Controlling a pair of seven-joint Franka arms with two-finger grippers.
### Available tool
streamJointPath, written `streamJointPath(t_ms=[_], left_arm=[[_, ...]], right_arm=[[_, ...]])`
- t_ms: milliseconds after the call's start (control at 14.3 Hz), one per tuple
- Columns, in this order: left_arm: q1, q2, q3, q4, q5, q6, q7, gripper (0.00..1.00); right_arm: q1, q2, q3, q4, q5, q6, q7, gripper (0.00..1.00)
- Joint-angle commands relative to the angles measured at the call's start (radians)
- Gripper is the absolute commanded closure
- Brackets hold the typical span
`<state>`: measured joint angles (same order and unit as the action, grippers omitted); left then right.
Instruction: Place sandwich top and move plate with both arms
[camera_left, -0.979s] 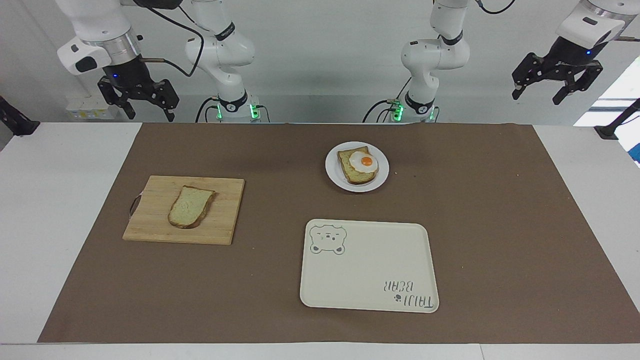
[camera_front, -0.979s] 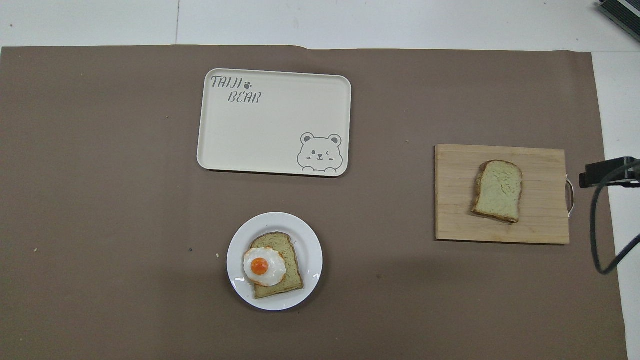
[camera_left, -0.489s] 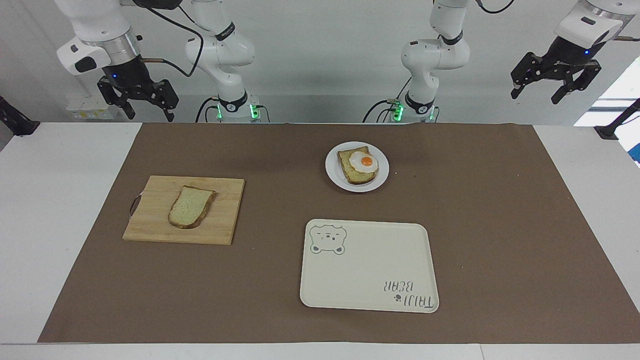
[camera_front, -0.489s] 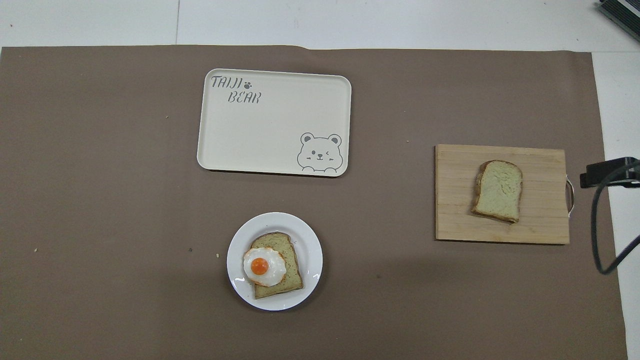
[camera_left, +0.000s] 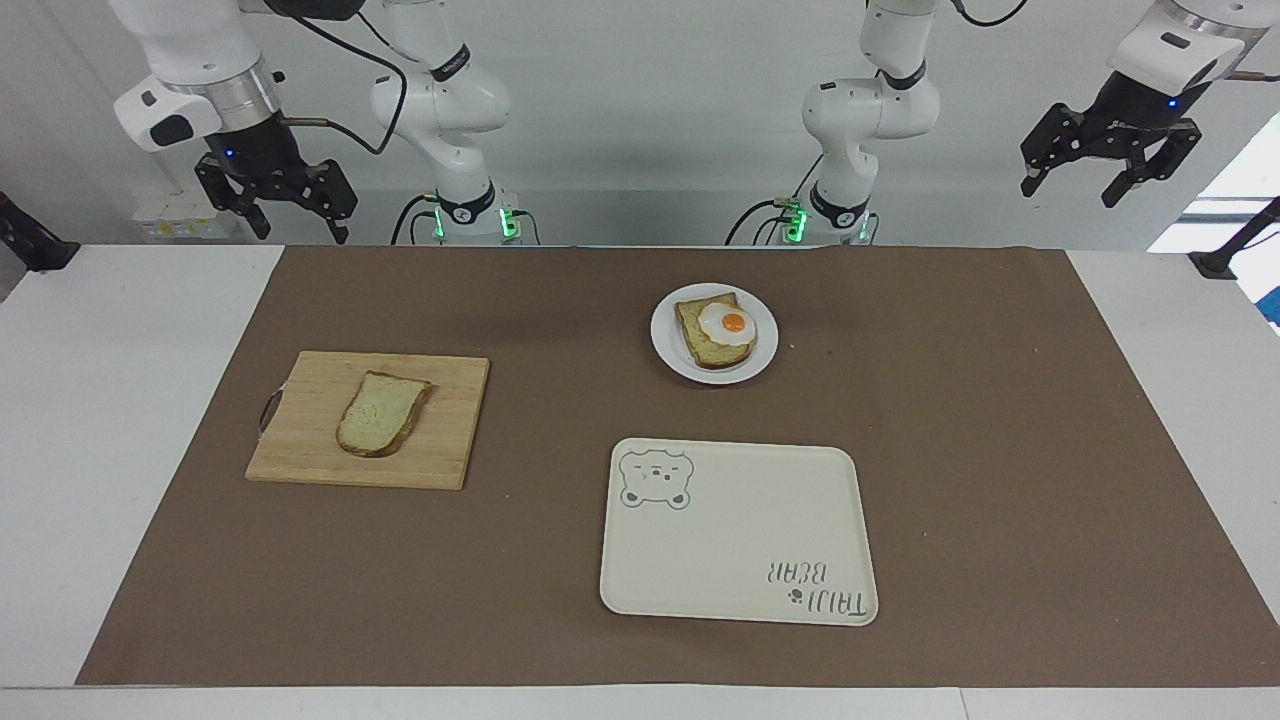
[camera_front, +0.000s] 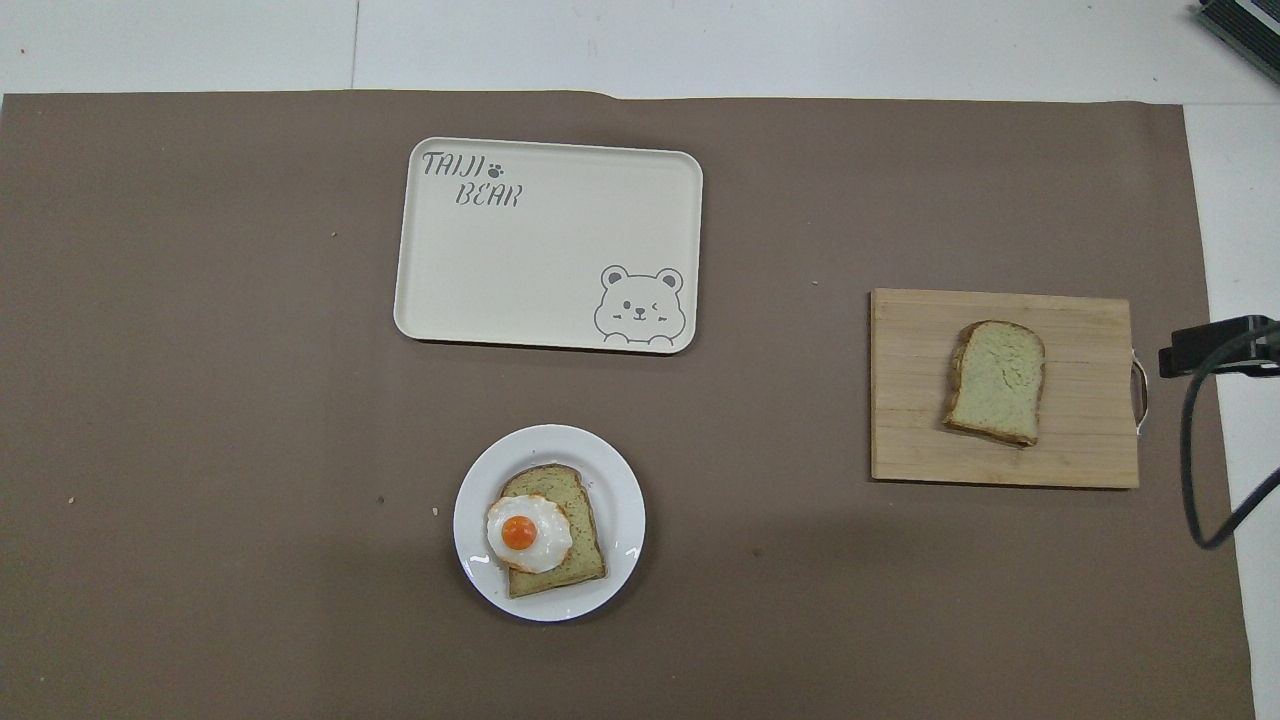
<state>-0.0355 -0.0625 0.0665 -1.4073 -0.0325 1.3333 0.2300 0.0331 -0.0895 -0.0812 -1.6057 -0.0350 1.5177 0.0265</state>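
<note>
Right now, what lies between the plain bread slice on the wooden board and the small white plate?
Only bare brown mat, clearest in the overhead view, between the plain bread slice and small white plate.

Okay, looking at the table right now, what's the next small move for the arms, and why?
Probably bring the right gripper down over the sandwich top, which lies untouched on the cutting board at that arm's end. Both grippers hang open and empty, the left gripper waiting high, and the egg slice on the plate is uncovered.

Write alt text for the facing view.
Both arms wait raised, right gripper and left gripper open. The sandwich top lies on a cutting board; the plate holds egg-topped bread.
</note>
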Motion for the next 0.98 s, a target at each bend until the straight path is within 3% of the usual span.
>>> streamJointPath(t_ms=[0, 280, 699, 909], left_arm=[[-0.009, -0.026, 0.004, -0.032, -0.010, 0.001, -0.015, 0.00], [-0.009, -0.026, 0.004, -0.032, -0.009, 0.001, -0.015, 0.00], [-0.009, -0.026, 0.004, -0.032, -0.009, 0.003, -0.015, 0.00], [-0.011, -0.026, 0.003, -0.032, -0.009, 0.003, -0.017, 0.00]], right_arm=[[-0.009, -0.024, 0.000, -0.034, -0.005, 0.002, -0.011, 0.00], [-0.044, -0.027, -0.002, -0.103, 0.093, 0.062, -0.016, 0.00], [-0.047, -0.006, -0.002, -0.180, 0.101, 0.171, -0.074, 0.00], [-0.059, 0.049, -0.002, -0.209, 0.110, 0.257, -0.149, 0.00]])
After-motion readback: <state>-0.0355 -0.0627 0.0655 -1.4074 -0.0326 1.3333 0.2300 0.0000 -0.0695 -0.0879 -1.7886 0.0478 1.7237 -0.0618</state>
